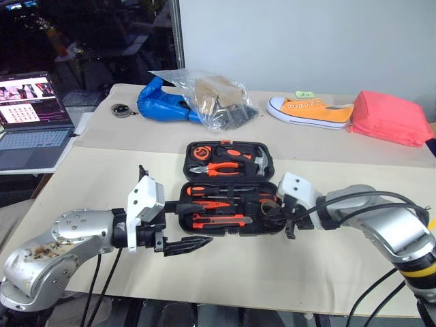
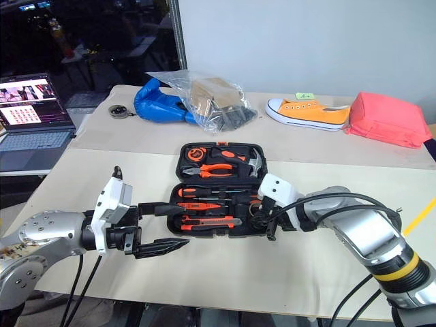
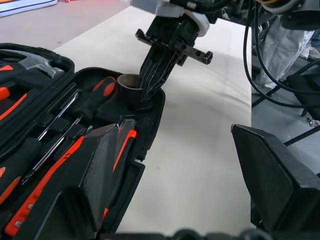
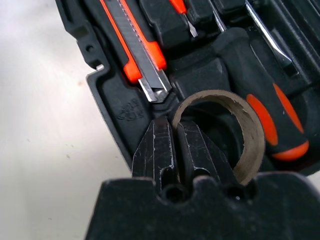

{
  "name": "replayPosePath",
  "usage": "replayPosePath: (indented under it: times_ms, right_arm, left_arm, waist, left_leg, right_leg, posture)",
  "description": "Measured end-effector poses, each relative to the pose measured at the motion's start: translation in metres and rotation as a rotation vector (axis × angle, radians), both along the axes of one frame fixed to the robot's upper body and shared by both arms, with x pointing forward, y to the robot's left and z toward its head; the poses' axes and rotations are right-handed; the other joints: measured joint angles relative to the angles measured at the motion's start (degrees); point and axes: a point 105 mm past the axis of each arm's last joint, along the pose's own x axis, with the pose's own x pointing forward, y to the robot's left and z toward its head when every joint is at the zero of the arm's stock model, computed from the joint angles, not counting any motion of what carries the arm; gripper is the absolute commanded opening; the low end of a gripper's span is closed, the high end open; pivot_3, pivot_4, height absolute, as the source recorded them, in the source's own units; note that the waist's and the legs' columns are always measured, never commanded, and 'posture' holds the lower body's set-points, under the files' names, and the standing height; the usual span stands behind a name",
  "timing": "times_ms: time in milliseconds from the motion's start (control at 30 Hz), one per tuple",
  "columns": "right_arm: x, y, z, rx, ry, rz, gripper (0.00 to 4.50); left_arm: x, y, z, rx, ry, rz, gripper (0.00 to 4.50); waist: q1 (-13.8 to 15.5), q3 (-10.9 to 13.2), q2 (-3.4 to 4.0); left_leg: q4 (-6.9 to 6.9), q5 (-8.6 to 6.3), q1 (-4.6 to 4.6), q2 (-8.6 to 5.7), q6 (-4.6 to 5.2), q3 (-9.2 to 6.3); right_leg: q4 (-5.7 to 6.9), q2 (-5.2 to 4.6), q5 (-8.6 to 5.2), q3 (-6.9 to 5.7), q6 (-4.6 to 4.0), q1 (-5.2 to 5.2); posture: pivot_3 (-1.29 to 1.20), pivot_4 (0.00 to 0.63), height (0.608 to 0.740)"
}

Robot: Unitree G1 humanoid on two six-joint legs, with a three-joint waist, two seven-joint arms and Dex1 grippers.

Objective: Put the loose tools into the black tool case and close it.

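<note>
Black tool case (image 1: 228, 187) lying open on the table (image 1: 225, 266), lid flat, moulded recesses showing. Near half holding two screwdrivers (image 1: 211, 193) with orange-black handles, slim tester (image 2: 199, 205), orange-black knife (image 4: 135, 47), blade tip just ahead of the right pincer's tips. Tan tape ring (image 4: 247, 132) lying flat in its round pocket at the case's end corner. Right pincer (image 4: 177, 150) clenched, tips together at the ring's rim; contact with the ring unclear. Left pincer (image 1: 178, 228) released, jaws wide apart, hanging over the case's near edge, grasping nothing.
</note>
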Motion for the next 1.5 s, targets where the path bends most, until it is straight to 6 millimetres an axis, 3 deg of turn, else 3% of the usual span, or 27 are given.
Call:
replayPosePath:
  times_ms: [267, 500, 600, 733, 900, 1033, 1133, 1233, 1300, 1500]
  right_arm:
    - [-0.005, -0.007, -0.013, -0.101, 0.028, 0.086, 0.04]
    - [-0.005, -0.011, -0.009, -0.111, 0.035, 0.095, 2.32]
    - [-0.009, -0.006, -0.004, -0.043, 0.068, 0.110, 2.32]
    - [-0.009, 0.006, 0.018, 0.137, 0.057, 0.119, 2.32]
    - [0.010, 0.007, 0.053, 0.296, -0.120, 0.054, 2.32]
    - [0.050, 0.009, 0.069, 0.382, -0.143, -0.174, 2.32]
    - [0.085, -0.011, 0.080, 0.356, -0.171, -0.414, 2.32]
    - [0.107, -0.028, 0.062, 0.318, -0.112, -0.607, 2.32]
    - [0.117, -0.029, 0.048, 0.314, -0.034, -0.688, 2.32]
    - [0.141, -0.036, 0.033, 0.297, 0.052, -0.843, 2.32]
  left_arm:
    - [-0.007, 0.007, -0.004, 0.012, 0.024, 0.025, 3.87]
    - [-0.006, 0.008, -0.003, 0.009, 0.014, 0.025, 3.87]
    - [-0.005, 0.009, -0.003, 0.008, 0.013, 0.032, 3.87]
    - [0.006, 0.014, -0.003, -0.024, 0.021, 0.096, 3.87]
    - [0.039, 0.023, 0.001, -0.093, 0.012, 0.284, 3.87]
    - [0.085, 0.030, 0.008, -0.107, 0.049, 0.496, 3.87]
    - [0.118, 0.033, 0.010, -0.113, 0.141, 0.634, 3.87]
    - [0.146, 0.033, -0.002, -0.080, 0.259, 0.723, 3.87]
    - [0.165, 0.031, -0.013, -0.062, 0.325, 0.772, 3.87]
    - [0.205, 0.038, -0.033, -0.058, 0.456, 0.883, 3.87]
  waist:
    - [0.1, 0.0, 0.05]
    - [0.6, 0.0, 0.05]
    - [0.5, 0.0, 0.05]
    - [0.2, 0.0, 0.06]
    - [0.1, 0.0, 0.04]
    - [-0.1, 0.1, 0.09]
    - [0.0, 0.0, 0.07]
    - [0.0, 0.0, 0.07]
    - [-0.1, 0.0, 0.08]
    - [-0.4, 0.0, 0.09]
  left_leg:
    - [0.00, 0.01, 0.19, 0.04, -0.01, -0.02]
    - [-0.01, 0.01, 0.13, 0.03, -0.02, -0.02]
    - [-0.07, -0.01, 0.08, 0.05, -0.02, -0.06]
    - [-0.04, 0.00, 0.10, 0.06, -0.02, -0.09]
    - [0.07, 0.02, 0.20, 0.04, -0.03, -0.09]
    - [0.12, 0.20, 0.19, -0.02, 0.00, -0.10]
    - [0.03, 0.31, 0.20, -0.10, 0.05, -0.10]
    - [-0.02, 0.31, 0.05, -0.18, 0.05, -0.10]
    - [-0.07, 0.32, -0.26, -0.21, 0.05, -0.07]
    - [-0.22, 0.57, -0.79, -0.18, -0.37, -0.04]
  right_leg:
    - [0.09, 0.03, 0.01, -0.04, -0.09, 0.10]
    - [0.06, 0.02, 0.01, -0.05, -0.08, 0.07]
    - [0.05, 0.07, -0.01, -0.09, -0.12, 0.03]
    - [0.10, 0.08, 0.00, -0.09, -0.14, 0.06]
    - [0.12, 0.09, 0.09, -0.05, -0.06, 0.17]
    - [0.21, 0.20, 0.32, 0.05, -0.03, 0.10]
    - [0.10, 0.25, 0.47, 0.02, -0.06, 0.10]
    - [0.08, 0.24, 0.46, 0.01, -0.05, -0.05]
    - [0.08, 0.23, 0.46, 0.05, -0.05, -0.37]
    - [0.20, 0.29, 0.48, 0.13, -0.07, -0.99]
  posture:
    - [0.00, 0.150, 0.740]
    - [0.00, 0.150, 0.740]
    - [0.00, 0.150, 0.740]
    - [0.00, 0.150, 0.740]
    - [0.00, 0.150, 0.740]
    - [0.00, 0.150, 0.740]
    - [0.00, 0.150, 0.740]
    - [0.00, 0.150, 0.740]
    - [0.00, 0.150, 0.740]
    - [0.00, 0.150, 0.740]
